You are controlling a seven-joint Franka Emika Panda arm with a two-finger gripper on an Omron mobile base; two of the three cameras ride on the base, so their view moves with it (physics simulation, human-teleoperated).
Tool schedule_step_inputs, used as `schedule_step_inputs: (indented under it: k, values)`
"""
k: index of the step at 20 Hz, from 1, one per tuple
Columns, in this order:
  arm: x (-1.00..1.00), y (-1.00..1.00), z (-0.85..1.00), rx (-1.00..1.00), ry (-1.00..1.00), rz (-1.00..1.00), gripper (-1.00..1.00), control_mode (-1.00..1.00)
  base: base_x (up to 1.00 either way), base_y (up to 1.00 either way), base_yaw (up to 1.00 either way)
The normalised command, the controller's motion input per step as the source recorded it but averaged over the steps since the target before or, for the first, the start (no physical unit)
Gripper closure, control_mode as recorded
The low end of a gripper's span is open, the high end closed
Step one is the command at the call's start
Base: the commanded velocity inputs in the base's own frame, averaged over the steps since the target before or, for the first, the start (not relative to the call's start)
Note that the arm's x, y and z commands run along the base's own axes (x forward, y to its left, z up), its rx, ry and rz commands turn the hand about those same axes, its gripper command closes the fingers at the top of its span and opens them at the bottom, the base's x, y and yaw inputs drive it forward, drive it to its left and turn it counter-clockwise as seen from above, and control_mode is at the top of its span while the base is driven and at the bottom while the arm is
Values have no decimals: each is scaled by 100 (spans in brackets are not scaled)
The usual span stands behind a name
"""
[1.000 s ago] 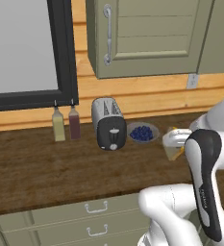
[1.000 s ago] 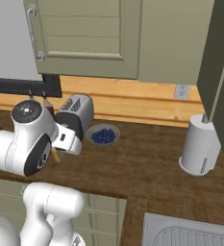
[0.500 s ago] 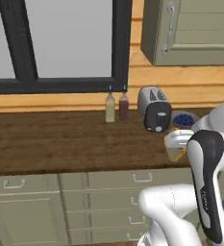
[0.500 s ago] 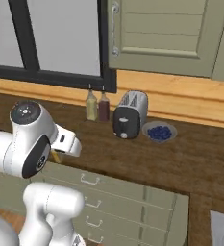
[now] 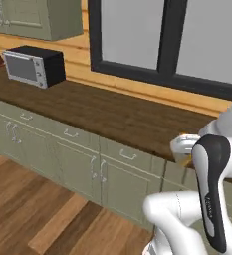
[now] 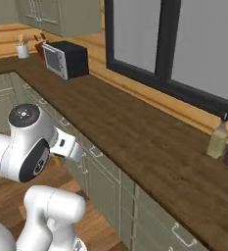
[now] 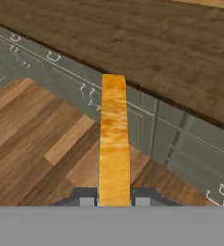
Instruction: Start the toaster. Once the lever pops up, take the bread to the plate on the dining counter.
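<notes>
The bread (image 7: 114,139) shows edge-on in my hand view, a single slice with its golden-brown crust facing the camera, its long axis running straight away from my fingers, up the middle of that view. Its near end sits between my two finger tips and its far end stops in view at the line of the front edge of the wooden worktop (image 7: 147,38). My gripper (image 7: 114,201) is clenched on that near end: the jaws stand only a narrow way apart, as wide as the slice is thick, with one dark finger tip against each flat face. The slice hangs in the air in front of the pale green drawers (image 7: 180,144), above the wooden floor (image 7: 31,129), touching nothing but my fingers. In the left base view a sliver of golden crust (image 5: 188,160) peeks out beside my wrist, just off the worktop's front edge (image 5: 112,117). In the right base view the hand sits low at the left, in front of the drawers (image 6: 101,171). I count one slice of bread, one black and silver toaster oven (image 6: 65,59) on the far corner of the worktop, two small bottles (image 6: 224,143) standing side by side under the dark-framed window (image 6: 164,44), and one pale utensil holder (image 6: 22,50) beyond the oven.
</notes>
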Motion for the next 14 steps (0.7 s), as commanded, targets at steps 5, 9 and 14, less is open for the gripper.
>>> schedule_step_inputs:
  k: [5, 9, 14]
  values:
    - [0, 0, 0, 0, 0, 0, 100, 100, -20, 65, 91]
    - [0, 0, 0, 0, 0, 0, 100, 100, -27, 49, 90]
    - [0, 0, 0, 0, 0, 0, 100, 100, -25, 44, 87]
